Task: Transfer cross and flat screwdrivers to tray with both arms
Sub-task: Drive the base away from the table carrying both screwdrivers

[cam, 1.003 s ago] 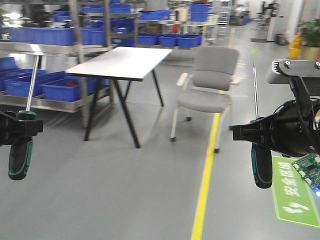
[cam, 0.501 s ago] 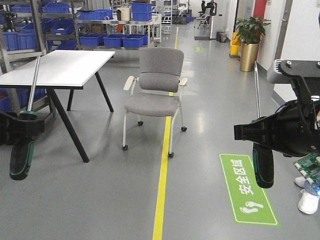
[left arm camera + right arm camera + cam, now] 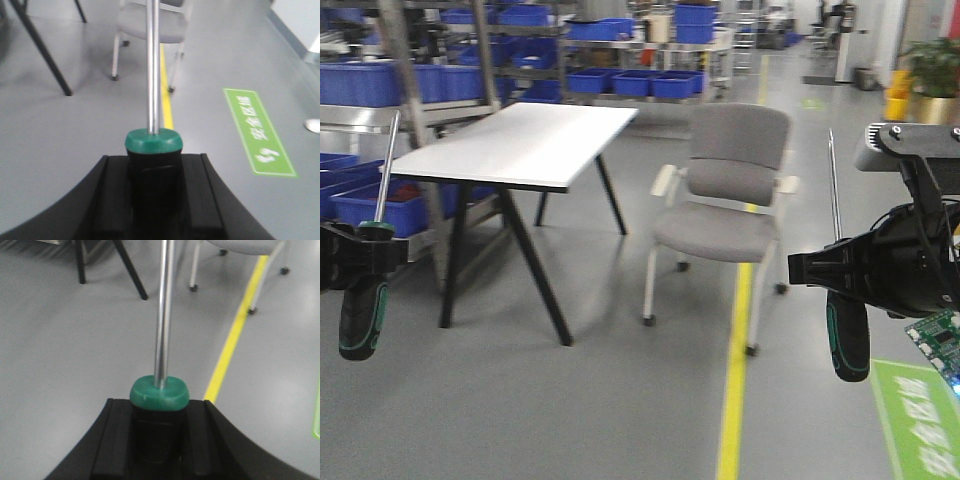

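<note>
Both screwdrivers are held upright in the air over the floor, shafts pointing up. My left gripper (image 3: 360, 256) is shut on the neck of one screwdriver (image 3: 358, 320) at the left edge of the front view. Its black-and-green handle hangs below the jaws. My right gripper (image 3: 830, 268) is shut on the other screwdriver (image 3: 848, 342) at the right. In the left wrist view the left gripper (image 3: 153, 162) clamps just under the screwdriver's green collar (image 3: 153, 140). The right gripper (image 3: 159, 410) holds its screwdriver (image 3: 159, 392) the same way. The tray is out of view.
A white table (image 3: 520, 140) on black legs stands ahead at the left, and a grey chair (image 3: 725, 200) on castors ahead at the centre. Racks of blue bins (image 3: 380, 85) line the back. A yellow floor line (image 3: 738, 380) and a green floor sign (image 3: 920, 420) lie ahead.
The background swung left, then back right, so the table and chair now sit further right than half a second ago. Both grippers keep the same hold on their screwdrivers.
</note>
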You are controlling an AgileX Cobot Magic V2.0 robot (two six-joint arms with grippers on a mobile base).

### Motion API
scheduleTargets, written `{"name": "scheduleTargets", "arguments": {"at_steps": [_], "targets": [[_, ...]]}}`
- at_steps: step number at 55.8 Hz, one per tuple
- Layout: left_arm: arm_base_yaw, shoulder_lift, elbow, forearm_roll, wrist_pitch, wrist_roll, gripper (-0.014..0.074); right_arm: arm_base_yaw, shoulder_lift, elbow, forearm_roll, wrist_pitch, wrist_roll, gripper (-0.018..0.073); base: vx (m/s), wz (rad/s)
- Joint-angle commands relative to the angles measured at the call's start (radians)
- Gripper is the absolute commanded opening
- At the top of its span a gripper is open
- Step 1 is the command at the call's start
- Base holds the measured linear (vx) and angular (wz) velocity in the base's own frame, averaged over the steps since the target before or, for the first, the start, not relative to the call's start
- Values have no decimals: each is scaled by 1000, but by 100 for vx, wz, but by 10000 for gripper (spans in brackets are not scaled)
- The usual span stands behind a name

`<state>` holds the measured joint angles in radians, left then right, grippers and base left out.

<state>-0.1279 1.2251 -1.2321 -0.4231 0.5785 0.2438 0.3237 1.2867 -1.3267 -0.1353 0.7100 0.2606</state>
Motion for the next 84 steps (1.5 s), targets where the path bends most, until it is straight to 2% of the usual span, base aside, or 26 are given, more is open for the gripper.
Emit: {"name": "scheduleTargets", "arguments": {"at_steps": [1, 84], "targets": [[-4, -28, -30, -27, -80, -3, 3, -3, -28, -31, -16, -83, -1, -8, 50, 56], [-4, -28, -30, -28, -61, -3, 3, -3, -28, -31, -41, -64, -1, -8, 56, 63]]}}
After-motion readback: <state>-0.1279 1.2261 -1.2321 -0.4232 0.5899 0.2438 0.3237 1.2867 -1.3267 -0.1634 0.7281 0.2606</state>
